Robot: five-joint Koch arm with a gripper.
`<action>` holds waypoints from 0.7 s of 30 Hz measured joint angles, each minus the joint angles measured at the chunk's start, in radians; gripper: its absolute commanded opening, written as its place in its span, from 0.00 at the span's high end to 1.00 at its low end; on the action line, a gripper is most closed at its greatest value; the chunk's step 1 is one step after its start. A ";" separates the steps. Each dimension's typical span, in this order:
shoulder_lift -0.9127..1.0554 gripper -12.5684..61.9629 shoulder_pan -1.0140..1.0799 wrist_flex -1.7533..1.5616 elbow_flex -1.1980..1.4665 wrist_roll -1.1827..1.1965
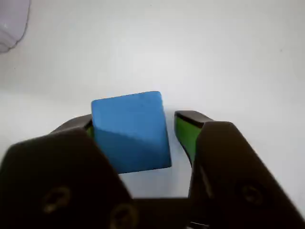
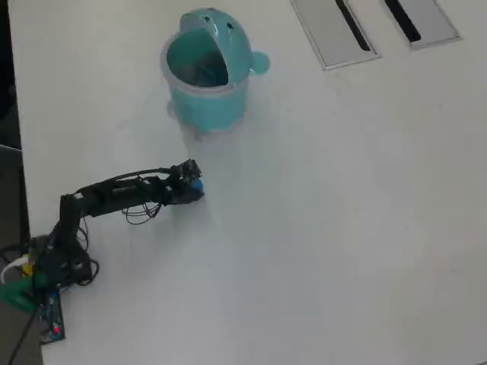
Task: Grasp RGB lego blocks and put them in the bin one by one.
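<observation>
sitting between the 2 fingers of the gripper (image 1: 164, 131) in the wrist view is the blue block (image 1: 131, 131), tilted a little w/ 1 flat face turned toward the cam, upper part lighter than the shaded lower part. left black finger (image 1: 76, 125) presses against the block's left side w/ a sliver of green pad showing; right finger w/ its green pad (image 1: 183, 133) stands just beside the block's right edge, a thin strip of white table (image 1: 228, 57) showing between them, so contact on that side can't be confirmed. gripper looks parted around the block, not yet clamped on it. block seems to rest on the table, though the wrist view doesn't settle that.

overhead view: arm's base sits at lower left w/ cables, arm stretched to the right, gripper (image 2: 192, 185) low over the table w/ the blue block (image 2: 196, 185) at its tip as a small blue spot. beyond it, toward top of that view, stands the teal bin (image 2: 205, 106), upright, lid (image 2: 228, 34) swung open & leaning back, 2 dark dots on it, small knob on its right side. bin is well apart from gripper. farther still, top right, 2 grey panels (image 2: 327, 30) w/ dark slots lie flat in the table. red & yellow-green blocks not made out in either view
</observation>
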 measured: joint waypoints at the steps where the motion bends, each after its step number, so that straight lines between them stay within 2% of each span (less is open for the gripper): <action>1: 0.000 0.58 -0.002 -0.017 0.009 0.008; 6: 0.009 0.63 -0.041 -0.071 0.032 0.089; 21: 0.166 0.63 -0.126 -0.133 0.032 0.202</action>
